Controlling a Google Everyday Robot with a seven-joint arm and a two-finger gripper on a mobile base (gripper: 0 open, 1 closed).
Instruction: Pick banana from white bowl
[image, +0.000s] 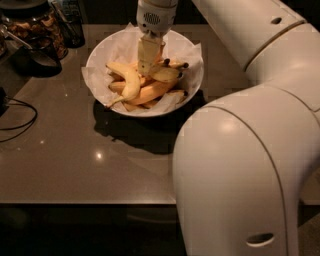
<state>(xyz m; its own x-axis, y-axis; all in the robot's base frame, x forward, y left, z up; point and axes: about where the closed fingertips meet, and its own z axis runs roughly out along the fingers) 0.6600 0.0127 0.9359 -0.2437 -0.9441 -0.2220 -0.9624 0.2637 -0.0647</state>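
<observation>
The pincer (148, 59) hangs inside the white bowl (145, 112), at the pale banana (166, 74) lying atop the pile (open or closed, I cannot tell). It should straddle that banana squarely, clear of the bent banana (129, 82) just beside it, then rise straight above the dark surface (75, 150).

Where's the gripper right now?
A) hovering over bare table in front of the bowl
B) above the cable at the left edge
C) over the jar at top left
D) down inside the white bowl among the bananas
D: the gripper reaches down inside the white bowl, right beside the banana.
</observation>
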